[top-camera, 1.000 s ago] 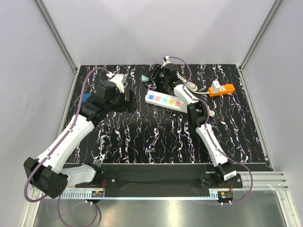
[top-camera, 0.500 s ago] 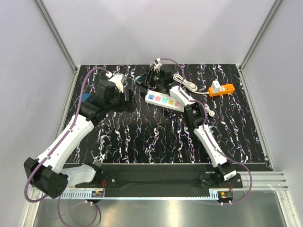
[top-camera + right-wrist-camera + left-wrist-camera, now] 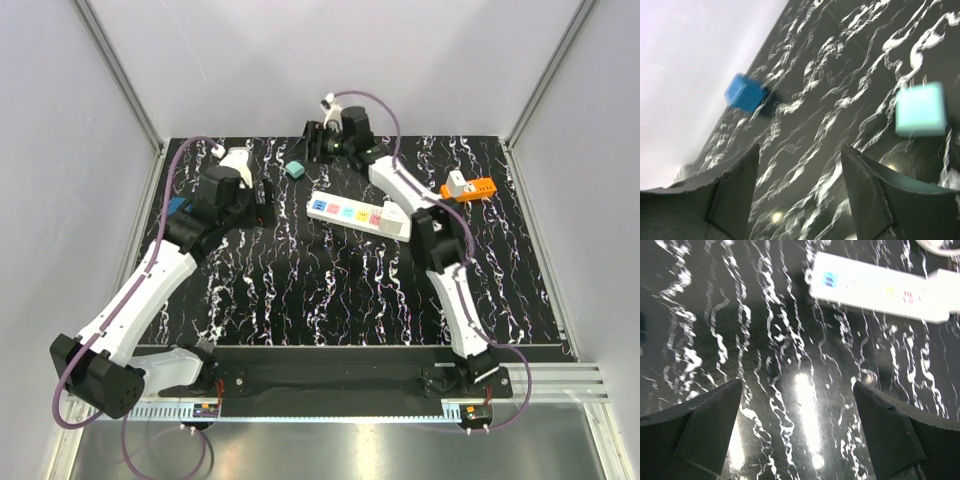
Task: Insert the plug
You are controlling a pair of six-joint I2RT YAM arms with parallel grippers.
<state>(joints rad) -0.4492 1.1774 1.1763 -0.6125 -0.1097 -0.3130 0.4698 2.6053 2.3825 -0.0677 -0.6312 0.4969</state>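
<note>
While both arms are bolted at the near edge, we see the left one bend up the left side of the black marbled table (image 3: 330, 290). A blue cube (image 3: 744, 93) sits beside it. The left gripper (image 3: 797, 390) is spread wide over bare tabletop, nothing in it.

Just past that lies the white power strip (image 3: 358, 214), with sockets coloured blue, teal, yellow and pink. Any printing on them is too blurry for us to read.

The right arm stretches over the strip's right end toward the back edge. The right gripper (image 3: 800, 150) hangs there with its jaws apart, holding nothing.

The plug (image 3: 920, 116) is a pale teal cube with two thin metal prongs on one face. It's lying on the table just left of that gripper, apart from the strip.
</note>
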